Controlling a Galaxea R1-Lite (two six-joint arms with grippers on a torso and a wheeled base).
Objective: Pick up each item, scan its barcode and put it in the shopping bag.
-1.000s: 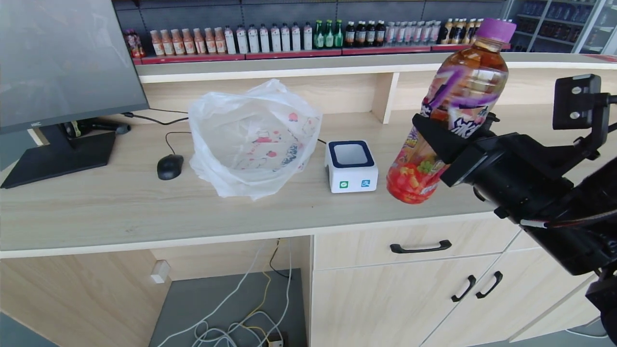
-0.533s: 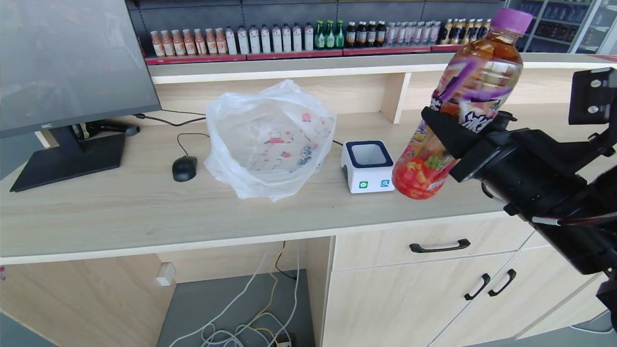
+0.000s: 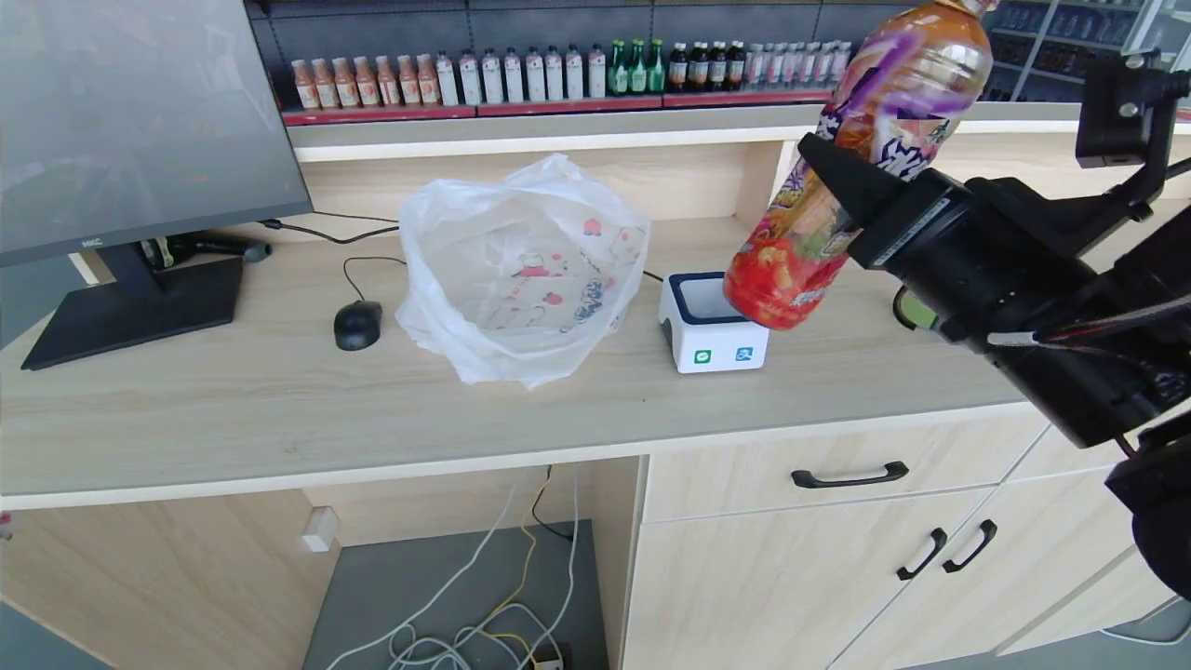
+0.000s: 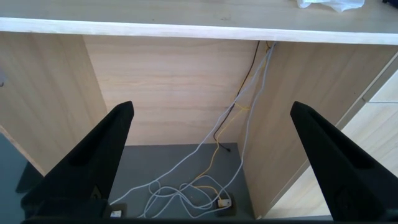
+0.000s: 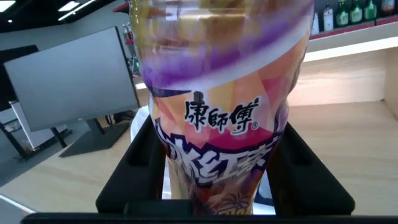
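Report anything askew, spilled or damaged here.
Nothing is spilled or damaged. The bottle leans, but it is clamped in the right gripper with its base seemingly over the scanner, which fits scanning. The bag stands open on the counter.

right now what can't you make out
Cap of bottle: cut off by head view's top edge.
Its barcode: on no side that head or right wrist view shows.
Window of scanner: partly behind bottle's base, head view.
Contents of shopping bag: hidden by crumpled plastic, head view.

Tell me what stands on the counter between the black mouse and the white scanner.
The shopping bag stands between the mouse and the scanner, as the head view shows.
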